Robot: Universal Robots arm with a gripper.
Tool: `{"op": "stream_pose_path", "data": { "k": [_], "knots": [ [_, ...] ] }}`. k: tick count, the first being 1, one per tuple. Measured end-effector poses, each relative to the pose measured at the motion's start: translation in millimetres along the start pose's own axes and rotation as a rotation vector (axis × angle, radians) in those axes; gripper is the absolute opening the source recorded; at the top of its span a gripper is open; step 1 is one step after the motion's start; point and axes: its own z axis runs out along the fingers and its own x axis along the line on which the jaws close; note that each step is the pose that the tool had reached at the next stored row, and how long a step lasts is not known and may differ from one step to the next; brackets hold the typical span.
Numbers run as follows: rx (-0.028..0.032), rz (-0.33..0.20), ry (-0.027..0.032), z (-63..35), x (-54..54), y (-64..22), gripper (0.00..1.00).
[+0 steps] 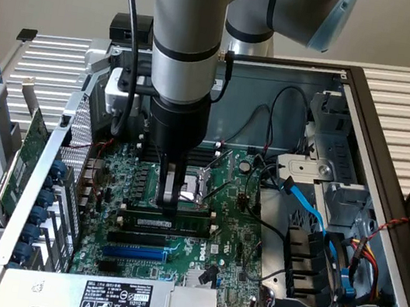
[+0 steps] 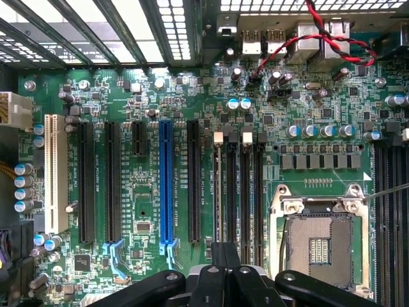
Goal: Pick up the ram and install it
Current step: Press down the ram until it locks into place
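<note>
Fingers (image 1: 172, 195) pressed together on the top edge of the ram (image 1: 171, 216), which I judge already sits in its memory slot (image 1: 165, 228) mid-motherboard (image 1: 238, 238), so little remains.

One ram (image 1: 171, 215), one blue slot (image 2: 166, 192), one CPU socket (image 2: 317, 240), one motherboard (image 2: 140, 217).

I see the motherboard (image 1: 201, 224) in the open case (image 1: 366, 133). The blue slot (image 2: 165, 192) is near the fingers, the empty CPU socket (image 2: 317, 246) just beside them. Farther from them are red wires (image 2: 319, 32), a blue cable (image 1: 313, 211) and a white label (image 1: 116, 300).
</note>
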Motion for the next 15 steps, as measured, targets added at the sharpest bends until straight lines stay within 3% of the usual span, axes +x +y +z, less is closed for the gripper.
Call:
{"op": "stream_pose_path", "data": {
  "k": [15],
  "knots": [
    [-0.0001,0.0,0.0,2.9,0.3,0.9,0.1]
  ]
}}
